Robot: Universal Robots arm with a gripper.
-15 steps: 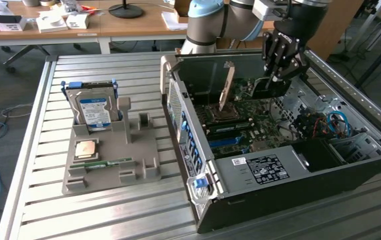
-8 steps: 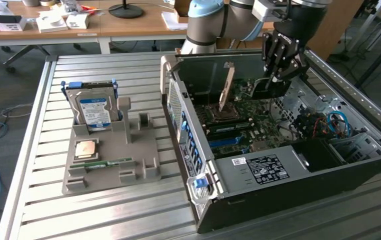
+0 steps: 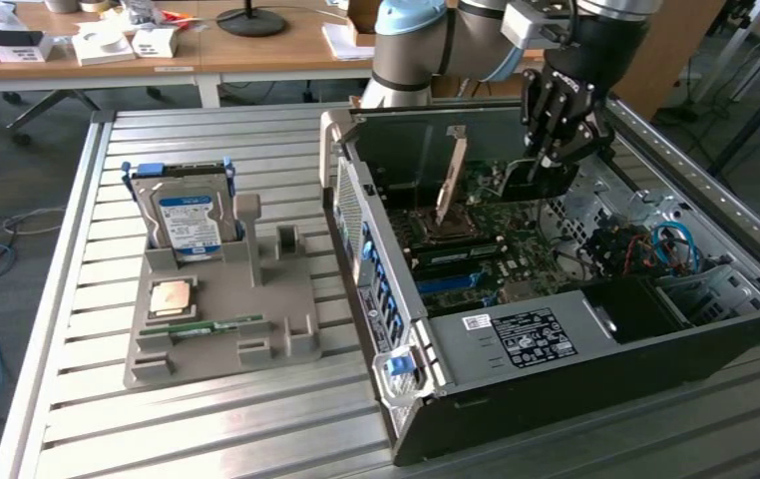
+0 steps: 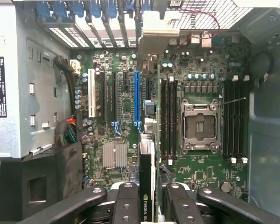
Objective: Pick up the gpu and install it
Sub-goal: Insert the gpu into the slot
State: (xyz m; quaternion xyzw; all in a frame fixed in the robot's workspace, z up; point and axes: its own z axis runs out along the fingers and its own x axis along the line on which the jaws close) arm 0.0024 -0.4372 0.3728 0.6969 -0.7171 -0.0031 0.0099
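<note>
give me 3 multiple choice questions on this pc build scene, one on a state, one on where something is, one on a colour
1. What state is the end effector in?
A) open, holding nothing
B) closed on the graphics card over the motherboard
C) closed, holding nothing

2. Where is the hard drive?
A) lying on the motherboard
B) beside the graphics card
C) standing in the grey tray

3. What colour is the long slot in line with the held card's edge?
A) blue
B) red
C) yellow

Answers:
1 B, its fingers clamp the card from both sides.
2 C, it stands upright in the tray on the exterior view's left.
3 A, the wrist view shows a blue slot just ahead of the card.
</note>
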